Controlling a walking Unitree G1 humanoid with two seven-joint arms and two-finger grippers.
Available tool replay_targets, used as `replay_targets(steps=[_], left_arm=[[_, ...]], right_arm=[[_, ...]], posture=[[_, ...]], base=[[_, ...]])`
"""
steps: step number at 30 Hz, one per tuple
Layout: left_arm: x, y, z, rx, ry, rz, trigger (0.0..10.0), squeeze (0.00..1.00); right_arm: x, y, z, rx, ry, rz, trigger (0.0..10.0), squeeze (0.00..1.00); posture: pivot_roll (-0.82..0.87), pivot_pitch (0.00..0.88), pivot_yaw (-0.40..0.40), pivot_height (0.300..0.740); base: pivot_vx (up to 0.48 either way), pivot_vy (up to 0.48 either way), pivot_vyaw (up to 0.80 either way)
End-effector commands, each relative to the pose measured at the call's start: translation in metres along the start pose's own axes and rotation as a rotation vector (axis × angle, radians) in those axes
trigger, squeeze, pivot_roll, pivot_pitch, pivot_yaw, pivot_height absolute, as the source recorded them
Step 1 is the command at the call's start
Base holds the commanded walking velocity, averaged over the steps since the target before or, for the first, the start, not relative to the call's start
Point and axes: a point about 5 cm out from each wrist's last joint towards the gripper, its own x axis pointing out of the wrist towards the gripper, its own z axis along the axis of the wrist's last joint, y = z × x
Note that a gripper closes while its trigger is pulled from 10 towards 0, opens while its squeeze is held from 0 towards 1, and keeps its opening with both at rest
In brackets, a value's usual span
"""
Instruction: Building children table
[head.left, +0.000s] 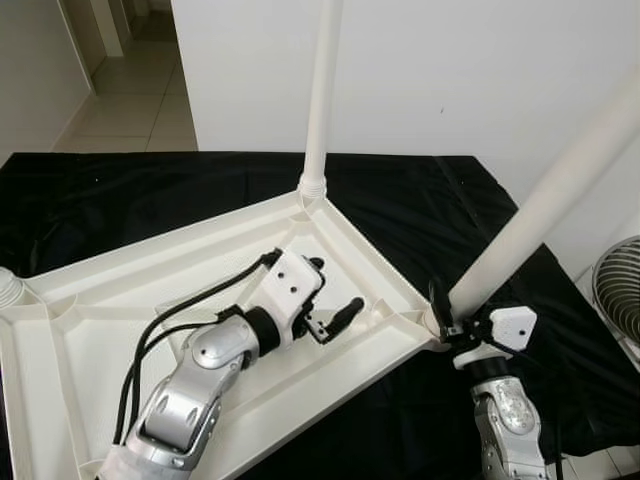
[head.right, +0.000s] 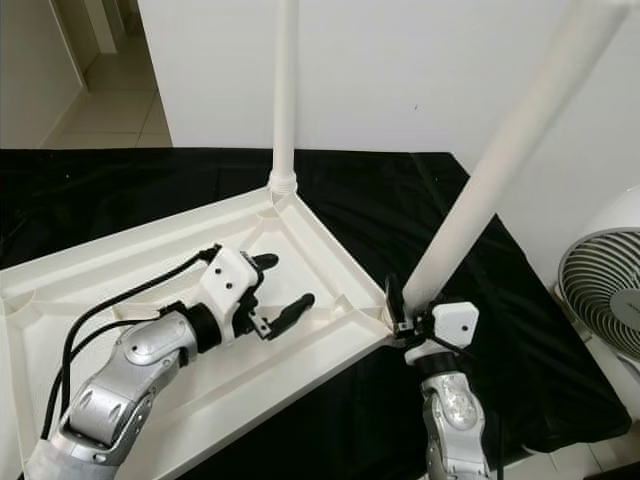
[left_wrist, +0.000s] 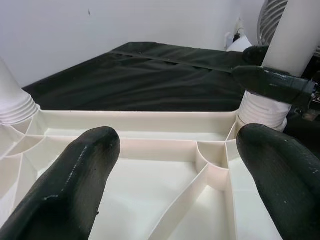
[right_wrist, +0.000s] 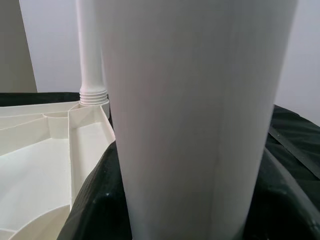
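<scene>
A white plastic tabletop (head.left: 100, 300) lies upside down on a black cloth. One white leg (head.left: 322, 100) stands upright in its far corner socket. A second white leg (head.left: 545, 200) leans to the right from the near right corner socket. My right gripper (head.left: 455, 322) is shut on the base of this leaning leg, which stands between its dark fingers (right_wrist: 100, 200) in the right wrist view. My left gripper (head.left: 335, 288) hovers open over the ribbed underside of the tabletop, pointing toward that corner, with nothing between its fingers (left_wrist: 75, 180).
The black cloth (head.left: 120, 200) covers the work surface, with a white wall behind it. A white fan (head.right: 600, 290) stands at the right edge. A ribbed white end (head.left: 8, 288) shows at the tabletop's left corner. A tiled hallway (head.left: 130, 100) opens at the far left.
</scene>
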Motion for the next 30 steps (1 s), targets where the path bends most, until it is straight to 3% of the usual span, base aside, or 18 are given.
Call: replay_targets(steps=[1,13,17,25,30], left_arm=[[0.001,0.001,0.002,0.0,0.0,0.009,10.0,0.0],[0.002,0.002,0.003,0.006,0.001,-0.001,10.0,0.0],[0.003,0.002,0.004,0.007,-0.003,-0.001,10.0,0.0],[0.003,0.002,0.004,0.005,-0.004,-0.003,10.0,0.0],[0.003,0.002,0.005,0.006,-0.003,-0.005,10.0,0.0]], right_arm=[[-0.061,0.008,-0.067,0.088,0.403,-0.037,10.0,0.0],[-0.052,0.004,-0.078,0.135,0.538,-0.031,10.0,0.0],[-0.039,-0.004,-0.079,0.135,0.635,0.041,10.0,0.0],[-0.027,-0.012,-0.077,0.113,0.708,0.112,10.0,0.0],[-0.005,-0.017,-0.07,0.126,0.747,0.127,10.0,0.0]], posture=[[0.05,0.092,0.048,0.74],[0.05,0.091,0.052,0.74],[0.04,0.091,0.051,0.74],[0.04,0.092,0.05,0.74],[0.04,0.093,0.051,0.74]], base=[[0.0,0.0,0.0],[0.0,0.0,0.0],[0.0,0.0,0.0],[0.0,0.0,0.0],[0.0,0.0,0.0]])
